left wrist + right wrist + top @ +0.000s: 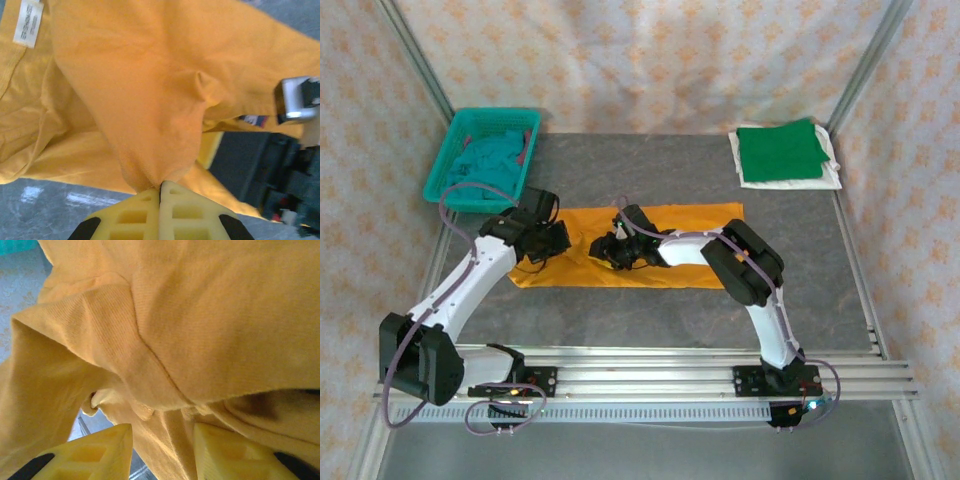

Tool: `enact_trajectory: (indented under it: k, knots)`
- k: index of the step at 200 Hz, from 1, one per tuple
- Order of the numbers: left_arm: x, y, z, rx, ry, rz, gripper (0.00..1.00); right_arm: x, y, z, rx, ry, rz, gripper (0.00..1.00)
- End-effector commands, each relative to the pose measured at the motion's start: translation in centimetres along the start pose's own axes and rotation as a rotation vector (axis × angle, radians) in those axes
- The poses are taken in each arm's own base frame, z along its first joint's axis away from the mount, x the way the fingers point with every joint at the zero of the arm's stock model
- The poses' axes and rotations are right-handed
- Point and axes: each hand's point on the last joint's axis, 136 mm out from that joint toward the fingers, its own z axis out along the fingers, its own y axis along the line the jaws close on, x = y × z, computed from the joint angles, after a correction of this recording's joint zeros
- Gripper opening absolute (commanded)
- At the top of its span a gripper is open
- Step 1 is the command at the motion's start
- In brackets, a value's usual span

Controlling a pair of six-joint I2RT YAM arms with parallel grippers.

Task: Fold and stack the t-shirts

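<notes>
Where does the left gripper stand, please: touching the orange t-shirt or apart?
Touching. Left wrist view: the left gripper pinches a fold of the orange t-shirt.

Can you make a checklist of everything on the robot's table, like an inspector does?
surface: grey table, no spills seen.
job's things: orange shirt lying across the middle; green shirt folded on a white shirt, far right; teal shirt in the basket.
clutter: teal basket, far left corner.
grippers: left end effector shut on the orange shirt; right end effector part shut, a fold of orange cloth between its fingers.
cables: purple cables run along both arms and loop near the bases.
surroundings: patterned curtains and metal posts.
</notes>
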Motion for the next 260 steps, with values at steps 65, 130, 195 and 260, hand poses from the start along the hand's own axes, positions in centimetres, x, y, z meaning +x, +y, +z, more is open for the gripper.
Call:
enact_trajectory:
  k: [65,130,195,260]
  knots:
    - [-2.0,-1.4,-3.4,0.076,-0.079,-0.026,0.0,-1.1,4.8,-2.4,-0.113,-0.111,-0.129,0.36]
    - [-3.6,-3.4,-5.2,0.148,-0.113,-0.021,0.0,-0.4,6.8,-1.7,-0.304,-0.09,-0.04,0.36]
    - [-4.5,-4.1,-6.0,0.171,-0.143,-0.025,0.0,0.2,5.6,-1.1,-0.329,-0.112,0.029,0.38]
    - [-4.4,-4.3,-5.6,0.181,-0.135,-0.031,0.0,1.1,5.4,0.3,-0.411,-0.114,0.094,0.44]
